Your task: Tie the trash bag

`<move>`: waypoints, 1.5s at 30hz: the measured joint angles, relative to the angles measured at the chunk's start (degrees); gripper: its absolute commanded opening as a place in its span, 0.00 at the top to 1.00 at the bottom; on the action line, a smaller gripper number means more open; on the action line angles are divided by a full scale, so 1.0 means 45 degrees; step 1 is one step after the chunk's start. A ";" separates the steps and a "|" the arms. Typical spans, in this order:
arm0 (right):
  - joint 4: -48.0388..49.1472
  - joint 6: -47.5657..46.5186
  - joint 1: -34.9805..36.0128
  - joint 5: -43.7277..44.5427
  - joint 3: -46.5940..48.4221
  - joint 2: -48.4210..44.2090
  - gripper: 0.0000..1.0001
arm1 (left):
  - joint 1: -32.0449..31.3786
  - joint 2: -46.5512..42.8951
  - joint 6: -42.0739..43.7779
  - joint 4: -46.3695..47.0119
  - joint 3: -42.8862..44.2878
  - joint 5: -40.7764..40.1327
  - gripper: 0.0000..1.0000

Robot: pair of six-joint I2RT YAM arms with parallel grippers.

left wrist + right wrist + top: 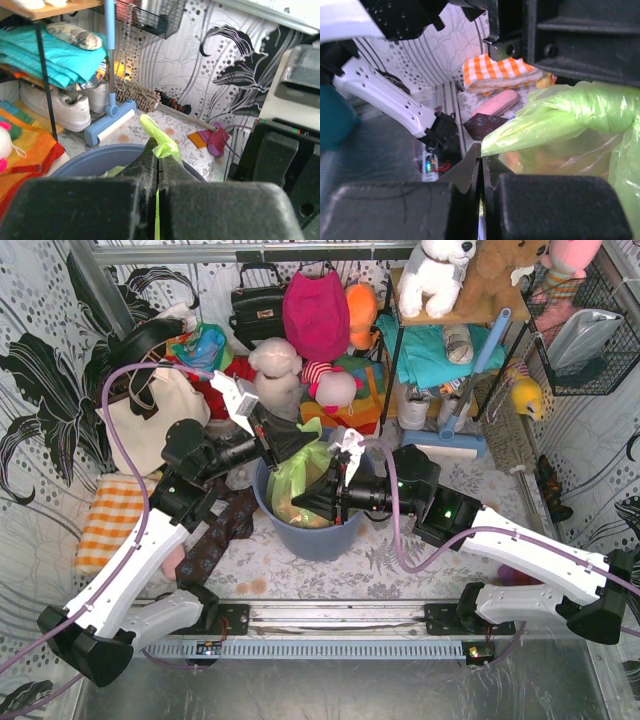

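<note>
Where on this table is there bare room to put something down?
Bare tabletop lies between the blue bin and the front rail, and right of the bin before the blue brush. Behind the bin, toys and a cream bag crowd it; the bin holds the trash bag.

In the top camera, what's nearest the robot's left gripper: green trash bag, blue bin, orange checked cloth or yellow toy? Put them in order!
Starting from the left gripper:
1. trash bag, pinched in it.
2. blue bin, right beneath, around the bag.
3. orange checked cloth, off to the left.
4. yellow toy, far off to the right.
</note>
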 measured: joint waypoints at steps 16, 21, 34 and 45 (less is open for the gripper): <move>-0.0685 -0.6824 0.0000 -0.2807 -0.0078 0.0000 1.00 | -0.0083 0.0087 0.4541 0.1292 -0.0486 0.2336 1.00; -0.0894 -0.7868 0.0000 -0.3371 -0.0078 0.0000 1.00 | -0.0083 0.0121 0.5610 0.1345 -0.0486 0.2477 1.00; -0.2657 -1.0020 -0.0063 -0.4240 0.1161 0.0000 1.00 | -0.0097 0.0772 0.7150 0.1452 -0.0112 0.2142 1.00; -0.4240 -1.1283 -0.0136 -0.4566 0.2059 -0.0340 1.00 | -0.0068 0.1957 0.7606 0.1841 0.0777 0.1598 1.00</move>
